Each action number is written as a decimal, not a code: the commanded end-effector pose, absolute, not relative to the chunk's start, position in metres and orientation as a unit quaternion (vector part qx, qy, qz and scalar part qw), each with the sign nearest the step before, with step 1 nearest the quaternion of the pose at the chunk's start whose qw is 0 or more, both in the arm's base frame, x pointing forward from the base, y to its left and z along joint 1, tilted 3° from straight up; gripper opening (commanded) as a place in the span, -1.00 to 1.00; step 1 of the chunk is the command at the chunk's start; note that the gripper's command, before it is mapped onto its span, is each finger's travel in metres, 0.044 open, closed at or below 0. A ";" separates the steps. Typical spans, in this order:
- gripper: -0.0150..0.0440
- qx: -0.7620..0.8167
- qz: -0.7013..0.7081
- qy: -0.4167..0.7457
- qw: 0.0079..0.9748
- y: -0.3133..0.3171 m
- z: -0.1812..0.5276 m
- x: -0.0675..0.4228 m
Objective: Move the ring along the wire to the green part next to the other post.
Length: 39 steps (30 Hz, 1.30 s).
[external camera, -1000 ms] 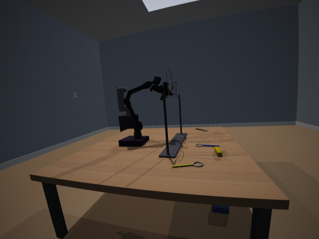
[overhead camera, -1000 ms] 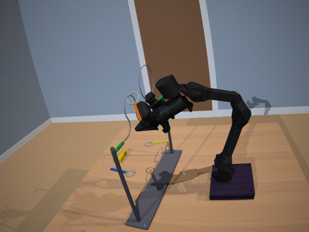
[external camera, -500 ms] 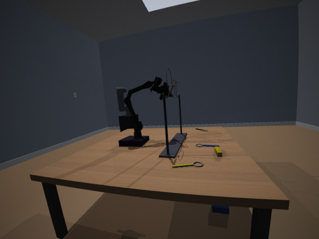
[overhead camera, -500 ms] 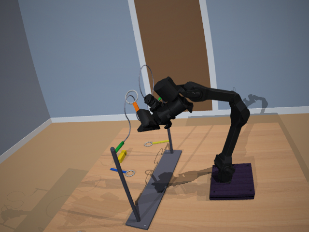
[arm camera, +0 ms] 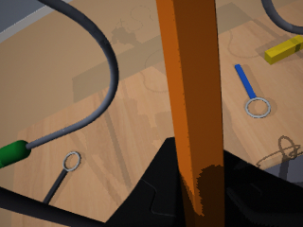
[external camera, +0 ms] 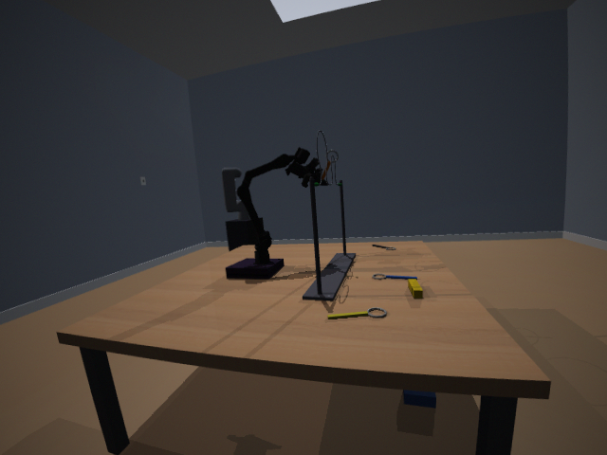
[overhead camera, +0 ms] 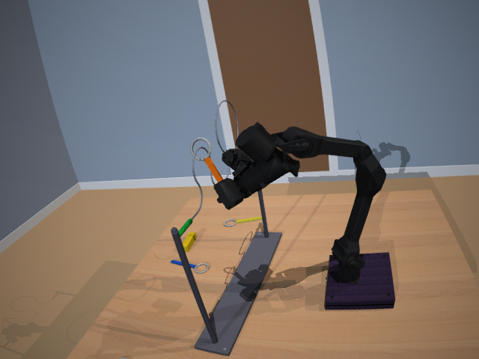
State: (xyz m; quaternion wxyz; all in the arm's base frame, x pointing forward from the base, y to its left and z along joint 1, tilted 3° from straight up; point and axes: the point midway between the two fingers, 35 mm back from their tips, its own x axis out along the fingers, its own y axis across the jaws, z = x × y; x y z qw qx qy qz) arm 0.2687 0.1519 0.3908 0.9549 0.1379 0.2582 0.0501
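Observation:
The ring [overhead camera: 200, 138] [external camera: 338, 156] is high up around the low hump of the thin grey wire [overhead camera: 201, 193] [arm camera: 114, 71], between the tall loop and the green part [overhead camera: 185, 226] [arm camera: 13, 152] at the post [overhead camera: 193, 286] near the top camera. The wire appears to pass through it; whether they touch I cannot tell. The orange handle [overhead camera: 212, 169] [arm camera: 191, 95] slants down from the ring. My gripper [overhead camera: 222, 183] [arm camera: 181, 145] is shut on its lower end. The other post [overhead camera: 263, 212] [external camera: 315, 235] stands at the far end; its green part [external camera: 316, 184] shows in the exterior view.
The posts stand on a grey base plate [overhead camera: 232, 305]. On the table lie a yellow block [overhead camera: 189, 241] [arm camera: 284, 49], a blue-handled ring [overhead camera: 182, 264] [arm camera: 245, 81], a yellow-handled ring [overhead camera: 249, 219] [external camera: 348, 315] and a dark-handled ring [external camera: 382, 245] [arm camera: 56, 186]. The tall wire loop [overhead camera: 215, 125] rises close beside the gripper.

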 end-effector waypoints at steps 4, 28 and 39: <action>-1.00 0.060 0.028 0.247 0.967 0.141 0.391 0.270; -1.00 -0.172 -0.036 0.214 0.961 0.109 0.392 0.275; -1.00 -0.280 -0.066 0.194 0.938 0.095 0.398 0.276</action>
